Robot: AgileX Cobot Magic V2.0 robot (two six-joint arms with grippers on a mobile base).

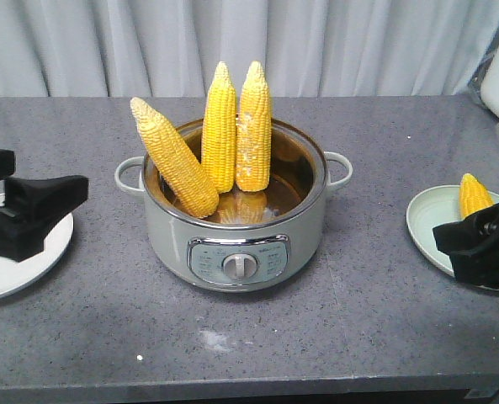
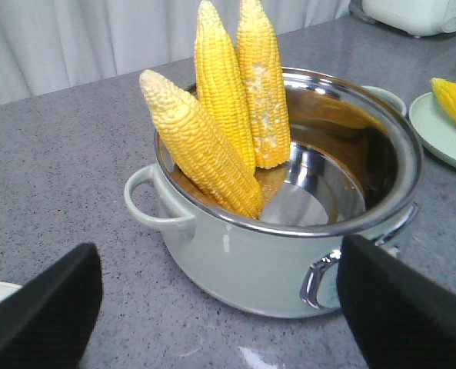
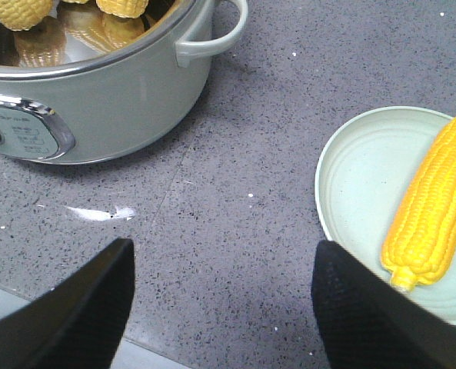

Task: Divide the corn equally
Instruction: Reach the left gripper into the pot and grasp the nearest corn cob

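Three corn cobs (image 1: 220, 126) stand in the electric cooker (image 1: 169, 227), a fourth cob (image 3: 435, 207) lies on the green plate (image 3: 358, 177); left gripper (image 2: 220, 307) and right gripper (image 3: 224, 254) both gape empty, so the left should clasp the leaning cob (image 1: 173, 160) mid-length and lift it clear toward the white plate (image 1: 13, 273)

The place looks like a kitchen, though a staged one. A grey speckled counter (image 1: 358, 337) carries an electric cooking pot (image 1: 169, 227) with a dial and corn (image 1: 219, 126) standing inside. A white plate (image 1: 13, 278) and a green plate (image 1: 426, 215) lie beside it. A plain grey curtain (image 1: 358, 42) hangs behind.
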